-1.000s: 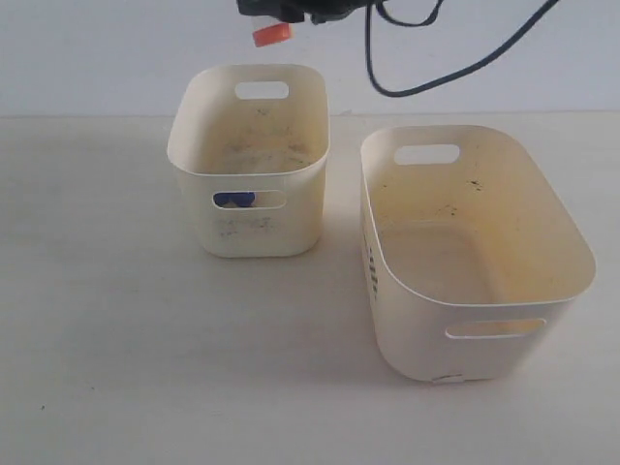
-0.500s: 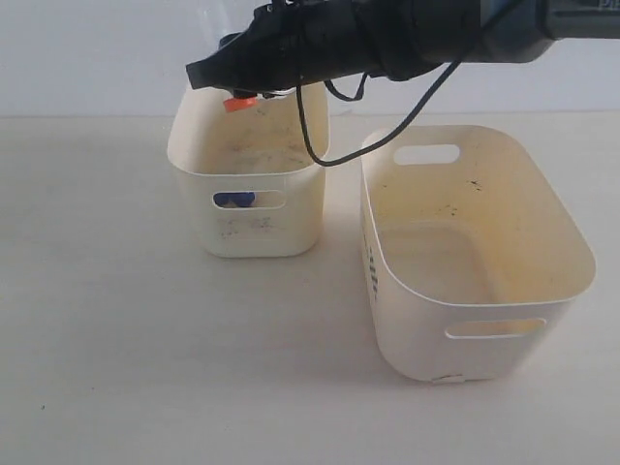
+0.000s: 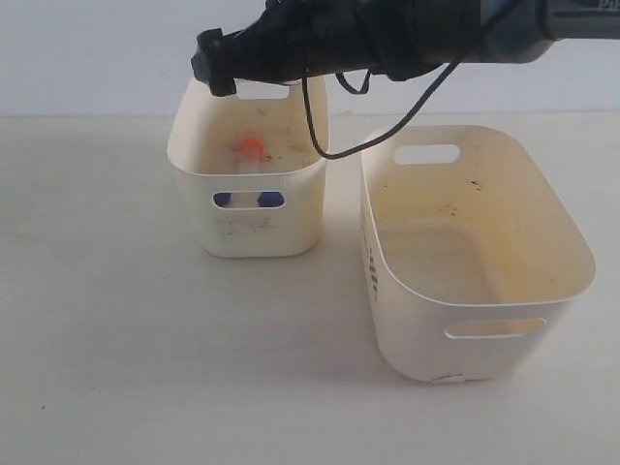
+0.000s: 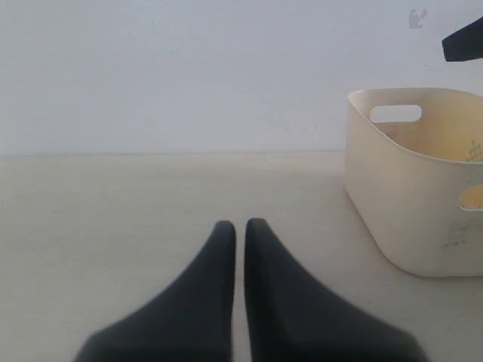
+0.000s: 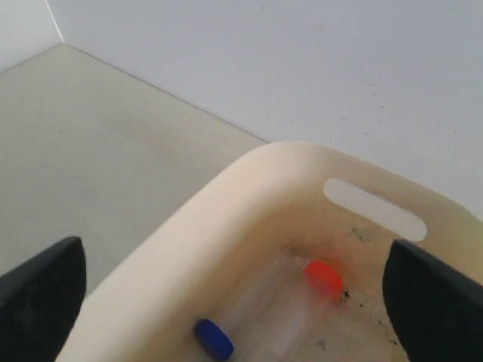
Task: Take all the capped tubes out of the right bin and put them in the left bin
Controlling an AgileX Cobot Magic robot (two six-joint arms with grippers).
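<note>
The right end effector (image 3: pixel 215 70) hangs over the far rim of the left bin (image 3: pixel 260 231), its jaws spread wide with nothing between them. Below it, inside that bin and clear of the jaws, is the orange-red capped tube (image 3: pixel 250 148), near the far handle slot. A blue-capped tube (image 5: pixel 214 337) lies near it, and blue shows through the near handle slot in the exterior view. A black cable (image 3: pixel 316 121) loops down from the arm across the bin's right rim. The left end effector (image 4: pixel 239 226) sits high over the counter (image 3: pixel 116 339), jaws closed together on nothing, well apart from that bin. The right bin (image 3: pixel 465 339) stands just beside the left bin, not touching it.
</note>
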